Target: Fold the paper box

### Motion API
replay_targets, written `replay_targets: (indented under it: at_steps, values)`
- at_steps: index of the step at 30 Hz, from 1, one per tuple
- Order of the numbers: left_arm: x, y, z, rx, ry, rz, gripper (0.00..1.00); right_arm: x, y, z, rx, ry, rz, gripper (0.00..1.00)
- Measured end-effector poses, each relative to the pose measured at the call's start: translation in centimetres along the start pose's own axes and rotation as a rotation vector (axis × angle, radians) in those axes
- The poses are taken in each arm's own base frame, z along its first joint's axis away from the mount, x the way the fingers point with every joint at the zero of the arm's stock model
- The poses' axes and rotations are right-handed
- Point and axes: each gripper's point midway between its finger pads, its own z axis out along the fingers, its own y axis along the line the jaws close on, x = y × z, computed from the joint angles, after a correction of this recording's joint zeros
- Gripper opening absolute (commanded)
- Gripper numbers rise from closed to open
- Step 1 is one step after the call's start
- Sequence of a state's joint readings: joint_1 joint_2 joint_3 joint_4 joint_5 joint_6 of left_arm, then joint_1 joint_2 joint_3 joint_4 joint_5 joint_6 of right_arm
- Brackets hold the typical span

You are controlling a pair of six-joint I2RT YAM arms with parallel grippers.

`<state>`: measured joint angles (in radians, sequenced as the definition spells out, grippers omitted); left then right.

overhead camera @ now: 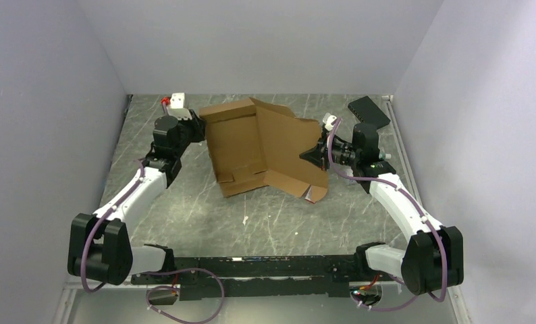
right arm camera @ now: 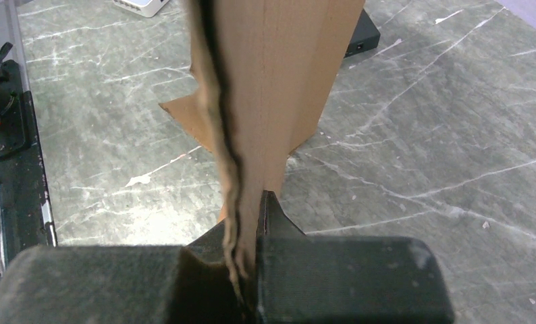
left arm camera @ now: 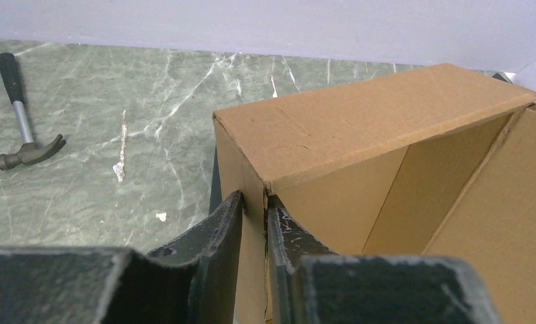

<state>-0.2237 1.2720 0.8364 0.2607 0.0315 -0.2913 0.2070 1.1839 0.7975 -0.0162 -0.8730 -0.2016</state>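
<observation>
Paper box (overhead camera: 265, 145) tight in L end effector (left arm camera: 254, 202), apparently R end effector (right arm camera: 246, 219) too; hammer (left arm camera: 21, 111): L-wrist only

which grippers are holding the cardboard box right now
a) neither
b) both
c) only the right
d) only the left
b: the left gripper has its fingers clamped on a corner wall of the cardboard box, and the right gripper pinches the edge of another panel.

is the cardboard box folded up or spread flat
Partly folded: one wall of the box stands upright in the left end effector, a wide panel tilts up in the right end effector, top open.
</observation>
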Motion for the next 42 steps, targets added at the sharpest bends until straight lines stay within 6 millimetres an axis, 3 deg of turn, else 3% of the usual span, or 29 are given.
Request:
replay_targets:
  at_steps: [8,12,17,27,28,29,35,42]
  values:
    - [-0.3,0.2,0.6,-0.009,-0.024,-0.018,0.0,0.0,0.2,0.1,-0.006,0.0,0.001,0.0]
    - [-0.3,0.5,0.7,-0.018,-0.026,-0.029,0.0,0.0,0.2,0.1,-0.012,0.0,0.001,0.01]
    - [-0.3,0.4,0.5,-0.023,-0.02,-0.048,0.0,0.0,0.3,0.1,-0.022,0.004,-0.003,0.25]
    - [0.3,0.0,-1.4,-0.032,0.078,-0.078,0.0,-0.3,1.6,-0.6,-0.054,0.036,-0.01,0.83]
    - [0.4,-0.1,-1.4,-0.031,0.091,-0.082,0.0,-0.5,1.8,-0.8,-0.057,0.035,-0.018,0.95]
    - [0.5,-0.2,-1.6,-0.029,0.105,-0.086,0.0,-0.9,2.0,-1.0,-0.061,0.033,-0.025,0.99]
    - [1.1,-0.7,-2.1,-0.02,0.169,-0.106,0.0,-2.4,2.4,-1.6,-0.067,0.03,-0.071,1.0]
    - [1.8,-0.9,-1.9,-0.015,0.212,-0.112,0.0,-2.0,2.7,-1.9,-0.078,0.054,-0.069,1.0]
